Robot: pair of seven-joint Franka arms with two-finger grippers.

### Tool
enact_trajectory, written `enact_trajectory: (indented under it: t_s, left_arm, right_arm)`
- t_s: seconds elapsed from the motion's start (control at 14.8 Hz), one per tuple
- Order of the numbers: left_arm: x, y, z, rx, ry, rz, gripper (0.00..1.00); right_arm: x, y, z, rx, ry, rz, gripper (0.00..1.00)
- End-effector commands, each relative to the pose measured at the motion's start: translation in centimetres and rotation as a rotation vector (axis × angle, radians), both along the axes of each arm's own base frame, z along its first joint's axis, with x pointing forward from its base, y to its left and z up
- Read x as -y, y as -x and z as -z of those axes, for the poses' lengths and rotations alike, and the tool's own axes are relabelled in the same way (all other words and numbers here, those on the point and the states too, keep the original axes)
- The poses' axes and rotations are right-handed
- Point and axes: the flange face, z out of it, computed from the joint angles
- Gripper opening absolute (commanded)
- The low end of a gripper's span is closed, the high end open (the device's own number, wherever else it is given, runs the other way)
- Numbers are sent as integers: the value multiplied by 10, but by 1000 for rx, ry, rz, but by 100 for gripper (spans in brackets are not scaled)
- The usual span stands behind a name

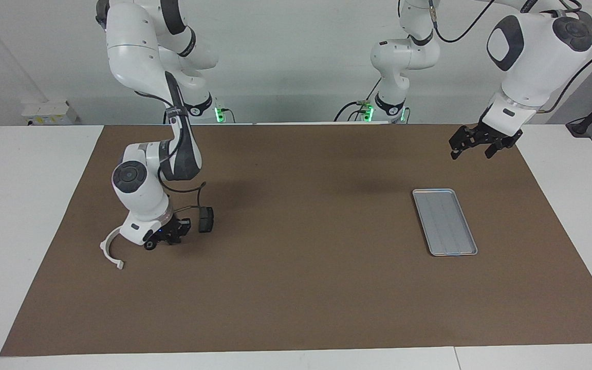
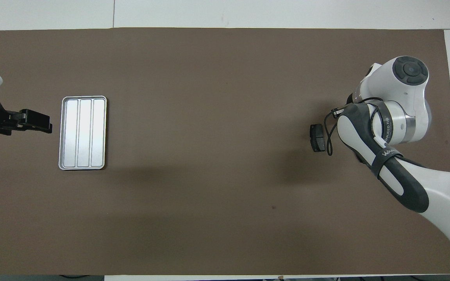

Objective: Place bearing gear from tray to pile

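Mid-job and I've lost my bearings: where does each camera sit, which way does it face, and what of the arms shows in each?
Facing view: high across the table, looking back at the robots; both arms show, elbows cut off at the top, the left gripper up near the tray, the right gripper, shut, low at the pile.
Overhead view: above the robots' end, looking steeply down; the left gripper beside the tray, the right arm covering most of the pile.
Shared: tray, one dark pad, both arms, turned half round.

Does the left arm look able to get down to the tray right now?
Probably yes. The left gripper, open, hangs over the brown mat beside the tray, toward the left arm's end of the table. Nothing stands between them, and the tray holds nothing.
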Motion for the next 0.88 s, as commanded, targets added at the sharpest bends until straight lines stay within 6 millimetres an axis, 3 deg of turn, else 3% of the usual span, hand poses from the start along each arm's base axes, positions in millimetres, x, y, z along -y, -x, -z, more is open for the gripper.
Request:
enact_trajectory:
  t_s: [0.0, 0.07, 0.2, 0.27, 0.47, 0.68, 0.81]
  left_arm:
    - [3, -2, -1, 8, -21, 21, 100]
    - [4, -2, -1, 8, -21, 22, 100]
    - [4, -2, -1, 8, -19, 22, 100]
    - [4, -2, -1, 8, -19, 22, 100]
    - [4, -2, -2, 9, -19, 22, 100]
    - [4, -2, -2, 12, -19, 20, 100]
    - [2, -2, -4, 12, -19, 17, 100]
  right_arm:
    - [3, 8, -5, 20, -13, -22, 0]
    - [1, 7, -5, 21, -13, -21, 6]
    - [-6, 5, -10, 30, -12, -15, 81]
    - [-9, 4, -16, 31, -10, 6, 99]
    - [-26, -6, -51, 33, -7, 30, 100]
    - [-46, -10, -106, 33, 5, 57, 100]
    - [-48, -11, -139, 25, 11, 59, 100]
